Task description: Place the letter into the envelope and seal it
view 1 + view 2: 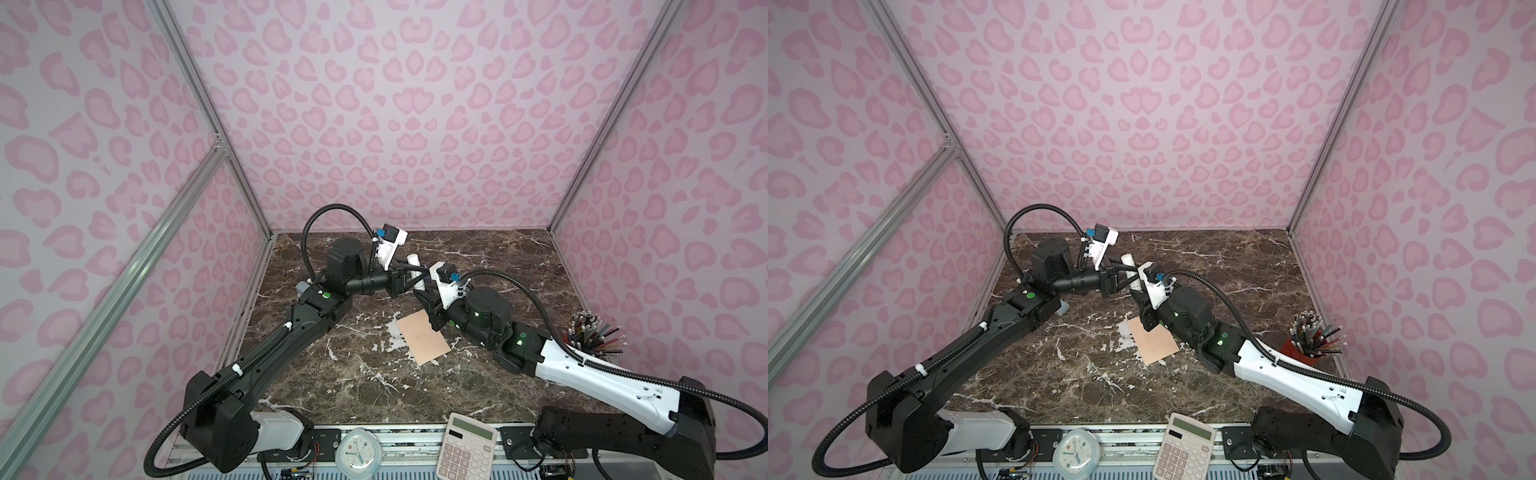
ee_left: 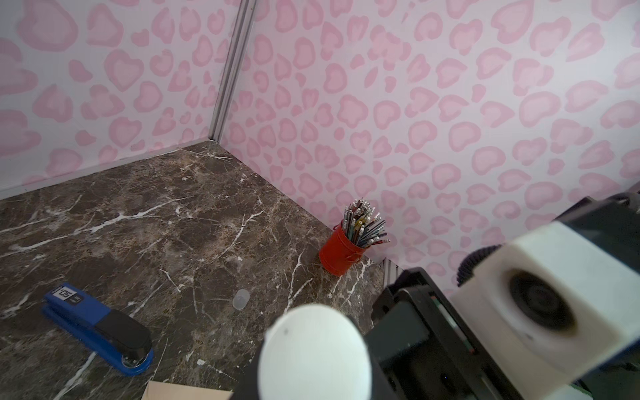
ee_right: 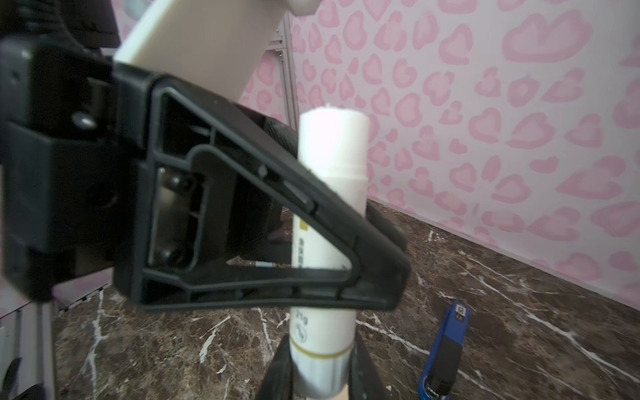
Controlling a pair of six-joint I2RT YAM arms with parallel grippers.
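Right wrist view: the white cylindrical glue stick point(image 3: 332, 149) is clenched by both arms, the left end effector point(image 3: 332, 239) across its middle and the right end effector point(image 3: 322, 375) round its base. The peach-tan paper envelope point(image 1: 424, 338) lies flat near the centre of the brown marble tabletop point(image 1: 374, 395). The letter isn't visible. Risk: if the arms pull unevenly, the stick could slip or its bare tip could smear.

A blue stapler point(image 2: 100, 329) and a small clear cap point(image 2: 241, 298) lie on the brown marble table point(image 1: 498, 270), a red cup of pencils point(image 2: 341, 251) stands by the wall, a white glue stick point(image 3: 332, 156) is up above the table, and a calculator point(image 1: 467, 451) and a round clock point(image 1: 357, 453) lie at its front edge.
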